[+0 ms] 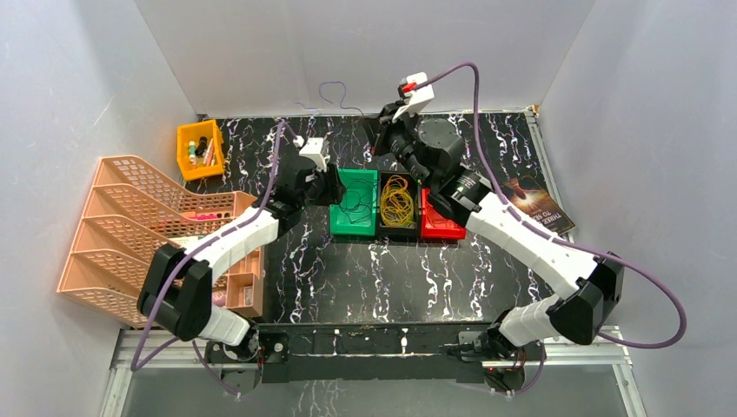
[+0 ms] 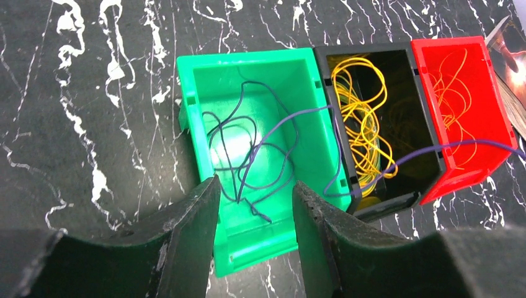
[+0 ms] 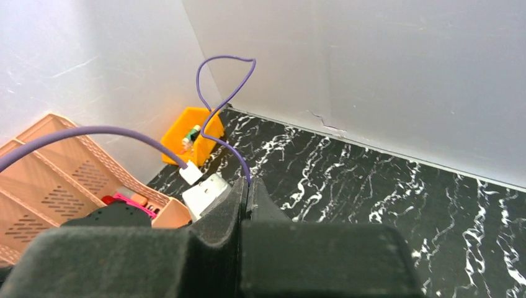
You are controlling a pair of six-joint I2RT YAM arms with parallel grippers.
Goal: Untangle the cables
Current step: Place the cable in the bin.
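Three bins stand in a row: a green bin (image 1: pixel 355 208), a black bin (image 1: pixel 397 228) and a red bin (image 1: pixel 441 228). Dark purple cable loops (image 2: pixel 248 149) lie in the green bin (image 2: pixel 205 81), and one purple strand (image 2: pixel 428 152) runs out across the black and red bins. Yellow cables (image 2: pixel 360 124) fill the black bin. Orange cables (image 2: pixel 456 93) lie in the red bin. My left gripper (image 2: pixel 254 205) is open and empty at the green bin's left edge. My right gripper (image 3: pixel 248 186) is shut on a thin purple cable (image 3: pixel 226 81) that arcs up by the back wall (image 1: pixel 335 89).
A small orange bin (image 1: pixel 200 149) with small items sits at the back left. A peach file tray (image 1: pixel 130 226) stands along the left. A dark booklet (image 1: pixel 539 204) lies right of the red bin. White walls close in on three sides.
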